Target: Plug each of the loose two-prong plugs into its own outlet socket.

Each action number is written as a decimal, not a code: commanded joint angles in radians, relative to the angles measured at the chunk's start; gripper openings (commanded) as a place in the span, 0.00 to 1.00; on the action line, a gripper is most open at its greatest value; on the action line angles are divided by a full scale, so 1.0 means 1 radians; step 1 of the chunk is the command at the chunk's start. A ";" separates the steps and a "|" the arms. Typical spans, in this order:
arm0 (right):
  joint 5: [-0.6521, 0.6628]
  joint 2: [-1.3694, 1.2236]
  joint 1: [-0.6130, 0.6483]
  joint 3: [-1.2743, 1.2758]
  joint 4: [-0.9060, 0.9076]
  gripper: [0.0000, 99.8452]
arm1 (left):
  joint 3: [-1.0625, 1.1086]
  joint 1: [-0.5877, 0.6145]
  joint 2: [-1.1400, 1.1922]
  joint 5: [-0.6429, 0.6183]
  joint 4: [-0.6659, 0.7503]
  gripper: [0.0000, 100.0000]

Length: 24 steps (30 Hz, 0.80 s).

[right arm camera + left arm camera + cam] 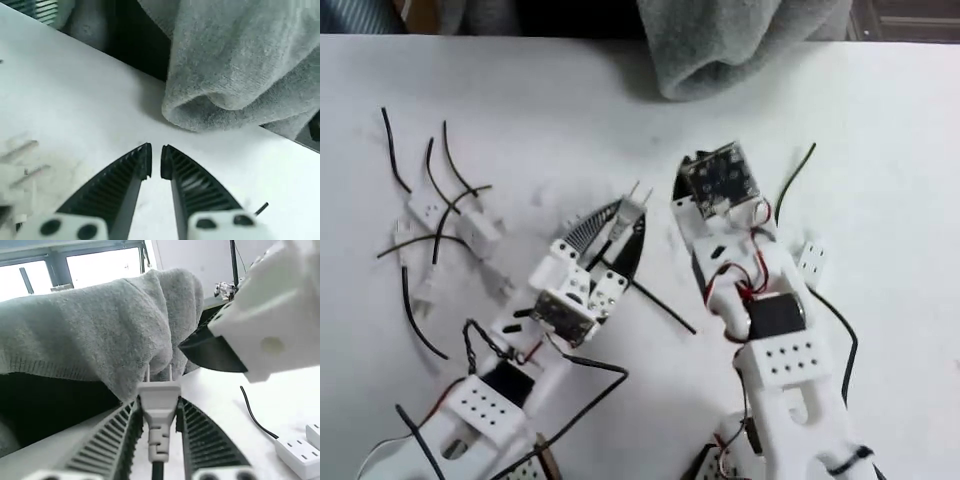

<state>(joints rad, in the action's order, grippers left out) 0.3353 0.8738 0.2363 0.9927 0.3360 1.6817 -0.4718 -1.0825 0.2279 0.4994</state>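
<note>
Presently: left hand (159, 407) clamped on white plastic two-prong plug (159, 394), prongs outward, mid white counter (570, 110); right hand (155, 162) nearly together, empty; white outlet socket block (810, 260) lying beside right arm (775, 335)

So my left arm (510, 375) sits angled up toward the middle of the worktop (520, 90). The left pincer (630, 215) is clamped tight on a plug (159, 395), with a ribbed finger on each side. Alongside it, my right arm (775, 340) lies stretched out. The right pincer (155, 161) has nothing in it, tips nearly touching, just a sliver between.
</note>
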 commanded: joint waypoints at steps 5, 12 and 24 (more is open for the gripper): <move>-0.003 -0.001 0.097 -0.270 0.203 0.05 | -0.005 0.001 -0.015 -0.006 0.023 0.02; 0.003 0.019 0.260 -0.322 0.311 0.05 | -0.005 0.001 -0.015 -0.006 0.021 0.02; 0.005 -0.297 0.096 -0.164 -0.048 0.05 | -0.005 0.001 -0.015 -0.006 0.021 0.02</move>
<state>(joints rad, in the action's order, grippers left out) 0.3337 0.6682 0.3897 0.8270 0.3560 1.6817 -0.4749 -1.0794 0.2263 0.4994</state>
